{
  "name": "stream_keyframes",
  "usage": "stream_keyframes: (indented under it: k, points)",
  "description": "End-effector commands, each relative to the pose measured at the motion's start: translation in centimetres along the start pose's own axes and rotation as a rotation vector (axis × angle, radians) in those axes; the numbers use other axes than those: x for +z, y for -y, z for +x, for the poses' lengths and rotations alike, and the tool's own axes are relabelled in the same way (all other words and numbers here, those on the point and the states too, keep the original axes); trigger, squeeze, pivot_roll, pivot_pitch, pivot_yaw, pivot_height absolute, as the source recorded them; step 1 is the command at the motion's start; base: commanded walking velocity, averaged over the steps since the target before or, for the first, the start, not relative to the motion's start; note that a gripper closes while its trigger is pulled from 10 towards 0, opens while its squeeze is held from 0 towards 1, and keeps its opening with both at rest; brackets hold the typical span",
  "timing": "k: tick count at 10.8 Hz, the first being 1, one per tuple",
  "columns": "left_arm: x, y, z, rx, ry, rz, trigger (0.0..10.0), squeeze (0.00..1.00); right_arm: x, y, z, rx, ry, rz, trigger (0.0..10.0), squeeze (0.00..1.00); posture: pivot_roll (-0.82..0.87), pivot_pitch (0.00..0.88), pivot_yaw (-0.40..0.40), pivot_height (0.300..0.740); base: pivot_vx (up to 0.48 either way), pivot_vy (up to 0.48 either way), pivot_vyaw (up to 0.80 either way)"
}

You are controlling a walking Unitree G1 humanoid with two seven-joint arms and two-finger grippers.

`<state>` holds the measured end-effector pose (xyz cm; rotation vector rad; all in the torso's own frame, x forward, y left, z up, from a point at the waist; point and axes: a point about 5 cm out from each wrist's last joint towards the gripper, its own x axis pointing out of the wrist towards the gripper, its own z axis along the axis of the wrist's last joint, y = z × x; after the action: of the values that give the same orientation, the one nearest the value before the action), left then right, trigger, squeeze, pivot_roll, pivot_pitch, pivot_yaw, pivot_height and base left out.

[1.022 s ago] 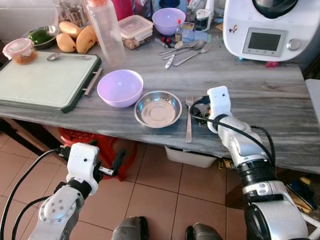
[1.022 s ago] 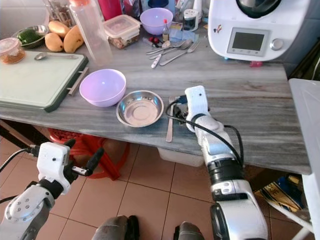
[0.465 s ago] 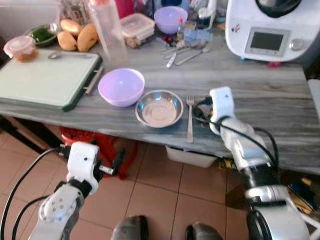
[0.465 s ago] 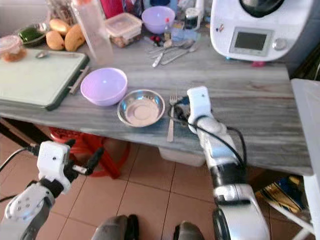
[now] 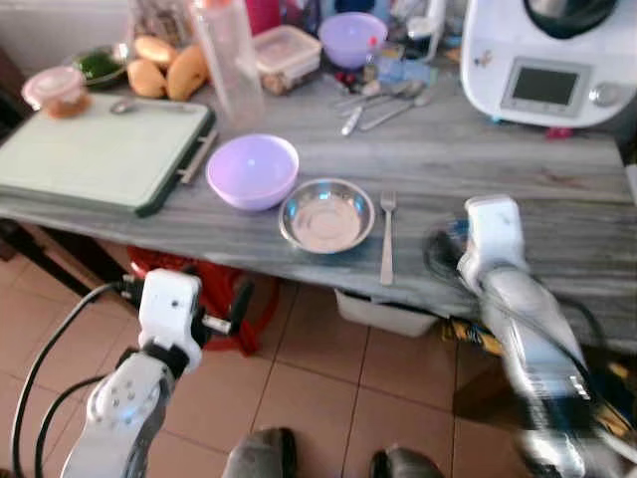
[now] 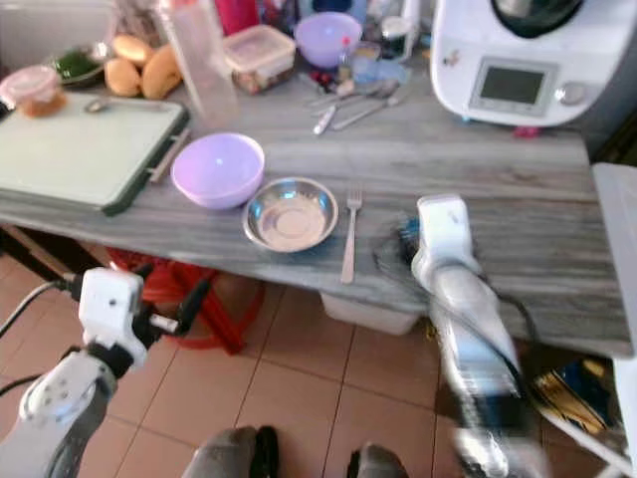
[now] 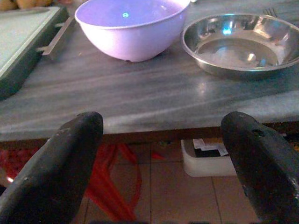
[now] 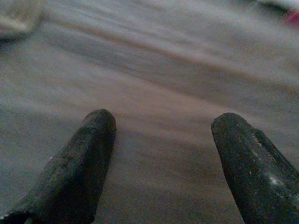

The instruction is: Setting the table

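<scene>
At the far left of the counter (image 5: 518,169) we see a green cutting board (image 5: 95,154), with a lidded tub (image 5: 58,90) and some mangoes (image 5: 169,75) behind it. Next comes a tall plastic bottle (image 5: 229,60), then a lilac bowl (image 5: 252,171) near the front edge. Just beside it on the right sits a steel dish (image 5: 326,214), and just beside that lies a fork (image 5: 387,237), tines pointing away from us, handle toward the counter edge. Further back lie more cutlery (image 5: 383,97) and a second lilac bowl (image 5: 353,38), and a white kitchen machine (image 5: 552,60) stands at the back right.

Our left gripper (image 7: 161,158) hangs just in front of the counter edge, over the tiled floor (image 5: 328,398), fingers spread wide and holding nothing, facing the bowl and dish. Our right gripper (image 8: 163,163) is low over the counter to the right of the fingers spread apart and empty; the arm is blurred.
</scene>
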<state>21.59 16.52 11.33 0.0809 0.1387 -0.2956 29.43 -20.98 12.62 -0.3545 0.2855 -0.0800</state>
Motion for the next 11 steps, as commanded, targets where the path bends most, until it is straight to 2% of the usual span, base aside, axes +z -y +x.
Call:
stream_keyframes:
  k: [1,2,3,5,6,7,8,9,10,11]
  points:
    - [-0.2,-0.2,1.2,0.024,0.011,0.010,10.0,0.00,0.3,-1.1,-1.0,0.028,0.055,-0.050,10.0,0.00,0.02,0.000,0.075,0.740,0.000,0.000,0.00]
    - [0.2,-0.2,2.7,0.056,0.044,0.000,10.0,0.00,0.5,-2.5,-2.2,0.083,0.126,0.051,10.0,0.00,0.00,0.000,0.069,0.740,0.000,0.000,0.00]
    - [0.4,-0.1,3.2,0.068,0.055,-0.003,10.0,0.00,1.0,-3.2,-2.7,0.127,0.189,0.038,10.0,0.00,0.00,0.000,0.067,0.740,0.000,0.000,0.00]
    - [0.7,-0.2,4.1,0.130,0.085,-0.002,10.0,0.00,0.3,-4.0,-4.5,0.107,0.206,0.137,10.0,0.00,-0.02,0.000,0.061,0.740,0.000,0.000,0.00]
    - [0.5,-0.4,4.5,0.162,0.079,-0.014,10.0,0.00,0.7,-3.7,-5.5,0.074,0.341,0.085,10.0,0.00,-0.04,0.000,0.064,0.740,0.000,0.000,0.00]
    - [0.4,-0.6,5.0,0.187,0.087,-0.012,10.0,0.00,0.6,-3.7,-5.9,0.047,0.364,0.065,10.0,0.00,-0.05,0.000,0.061,0.740,0.000,0.000,0.00]
    - [0.6,-0.7,5.5,0.204,0.101,-0.009,10.0,0.00,0.1,-3.4,-5.7,0.028,0.329,0.150,10.0,0.00,-0.05,0.000,0.059,0.740,0.000,0.000,0.00]
    - [0.7,-0.8,5.8,0.208,0.108,-0.009,10.0,0.00,0.2,-3.2,-5.7,0.021,0.341,0.143,10.0,0.00,-0.05,0.000,0.061,0.740,0.000,0.000,0.00]
    - [0.6,-0.8,6.0,0.212,0.113,-0.009,10.0,0.00,-0.3,-3.2,-5.3,0.013,0.322,0.171,10.0,0.00,-0.05,0.000,0.066,0.740,0.000,0.000,-0.51]
    - [0.6,-0.6,6.2,0.211,0.120,-0.007,10.0,0.00,-0.5,-3.1,-5.2,0.005,0.323,0.158,10.0,0.00,-0.06,0.000,0.068,0.740,0.000,0.000,-0.61]
